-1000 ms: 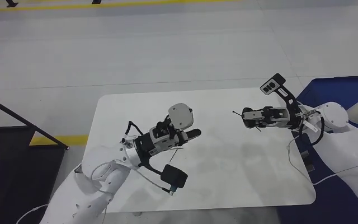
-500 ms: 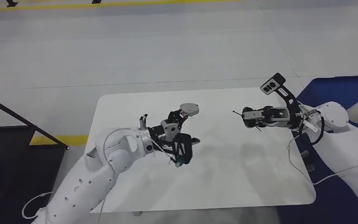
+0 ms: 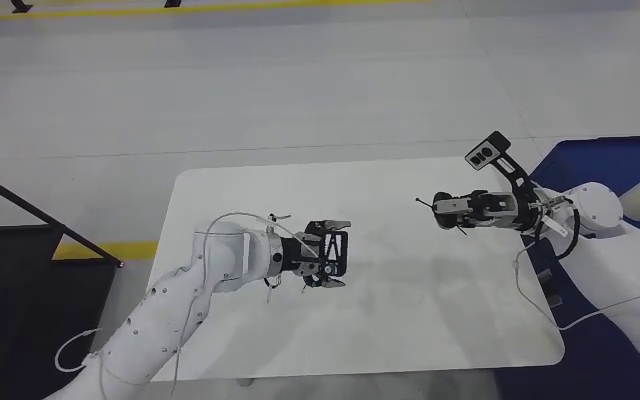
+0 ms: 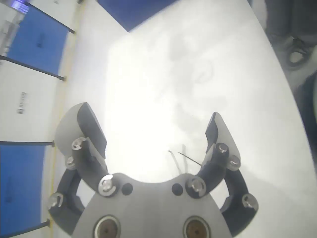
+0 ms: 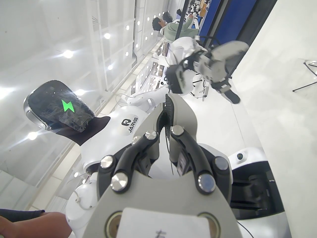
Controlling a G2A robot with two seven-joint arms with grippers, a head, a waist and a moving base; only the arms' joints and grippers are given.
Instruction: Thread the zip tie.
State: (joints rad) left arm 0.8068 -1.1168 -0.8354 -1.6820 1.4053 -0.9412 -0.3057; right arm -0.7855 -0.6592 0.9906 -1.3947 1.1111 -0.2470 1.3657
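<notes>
- Most of the zip tie point(image 5: 169, 149) was hidden inside the right hand point(image 3: 438, 207), which was clenched on it. What could be seen was a fine black strand running between the pressed-together pads and back past the linkage. It was too slender for its head or teeth to be made out.
- From above, a short black tip stuck out beyond the right hand's fingertips and a second short length trailed out behind them. Which end was which could not be told.
- The tie's long axis ran roughly along the length of the worktop point(image 3: 450, 300), in line with the fingers holding it. The forward tip pointed across at the left hand point(image 4: 149, 110).
- The tie was held over the right side of the worktop, toward its far edge and well apart from the left hand.
- The left hand was released, its two dark-padded fingers point(image 4: 92, 130) spread wide with nothing between them. It sat over the middle-left of the worktop, facing the right hand.
- A thin dark strand point(image 4: 189, 159) slanted close by the base of one left finger, with a paler wire beside it. Glare off the white surface washed out that spot, and what either strand was could not be made out.
- Seen from the right wrist, the left hand was a blurred shape.
</notes>
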